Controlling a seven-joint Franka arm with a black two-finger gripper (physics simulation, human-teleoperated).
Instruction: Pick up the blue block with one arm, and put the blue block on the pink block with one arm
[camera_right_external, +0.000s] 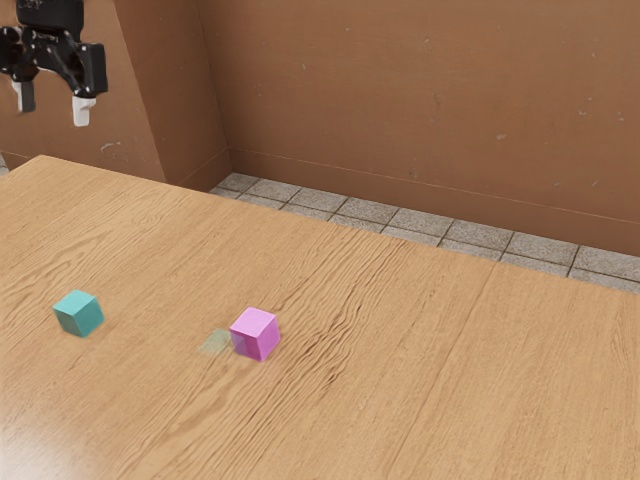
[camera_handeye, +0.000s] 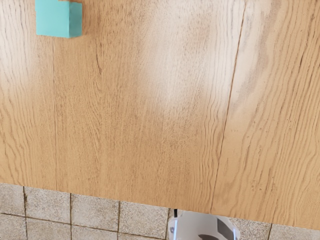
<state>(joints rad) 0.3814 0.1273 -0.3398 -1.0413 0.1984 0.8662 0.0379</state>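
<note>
The blue block (camera_right_external: 78, 312), teal-blue in colour, rests on the wooden table (camera_right_external: 400, 340) toward the exterior view's left. A pink block (camera_right_external: 255, 333) sits on the table to its right, about three block widths away. My gripper (camera_right_external: 52, 105) hangs high in the upper left, well above the table's far edge, open with nothing between its white-tipped fingers. In the wrist view the blue block (camera_handeye: 58, 18) lies far below my hand on the table (camera_handeye: 160, 110).
A faint greenish mark (camera_right_external: 213, 342) lies on the table just left of the pink block. Beyond the table's far edge there is a tiled floor (camera_right_external: 420, 222) and a brown wall (camera_right_external: 420, 90). The robot's white base (camera_handeye: 202, 227) appears past the table edge.
</note>
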